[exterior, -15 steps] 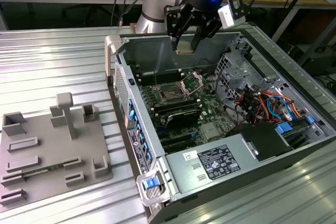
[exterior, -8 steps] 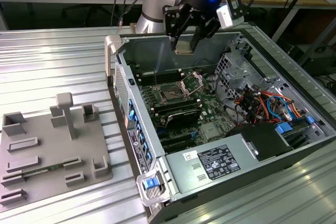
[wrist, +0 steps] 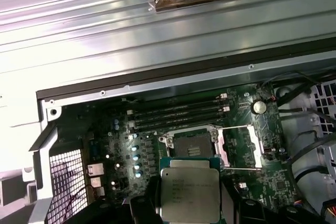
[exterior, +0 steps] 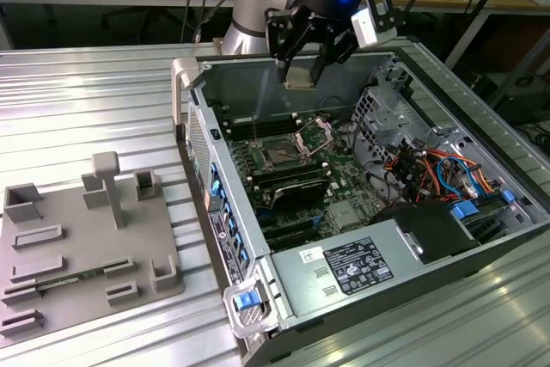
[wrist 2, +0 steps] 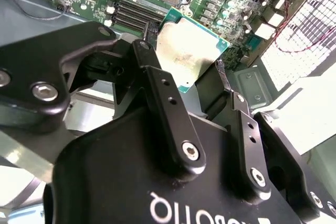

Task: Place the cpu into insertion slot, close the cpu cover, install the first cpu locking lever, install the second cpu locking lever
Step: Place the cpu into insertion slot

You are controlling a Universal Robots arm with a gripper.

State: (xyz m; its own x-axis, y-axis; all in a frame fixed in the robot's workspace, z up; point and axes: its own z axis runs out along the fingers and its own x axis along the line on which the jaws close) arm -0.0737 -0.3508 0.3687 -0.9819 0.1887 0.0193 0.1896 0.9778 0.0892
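Closest to both wrist cameras is the gripper [wrist 2: 184, 66], its two black fingers [wrist 2: 157, 87] pinching the cpu [wrist 2: 191, 51] by opposite edges. Judge the reason for this edge grip as follows: it leaves the silver top and the contact face untouched, and it lets the chip go down flat. Note that the cpu hangs in the air, well clear of the board, with its metal top turned toward the wrist cameras.

In the exterior view, observe the arm reaching in from the far side with its wrist pointed downward, holding the chip above the far part of the computer case [exterior: 232, 212]. The insertion slot [exterior: 279, 154] lies bare on the board, nearer and lower than the cpu. The cpu cover [exterior: 314, 135] stands swung up at the exterior view's right of the slot, apparently to keep the slot free for the chip. The case rests on a ribbed metal tabletop [exterior: 86, 100].
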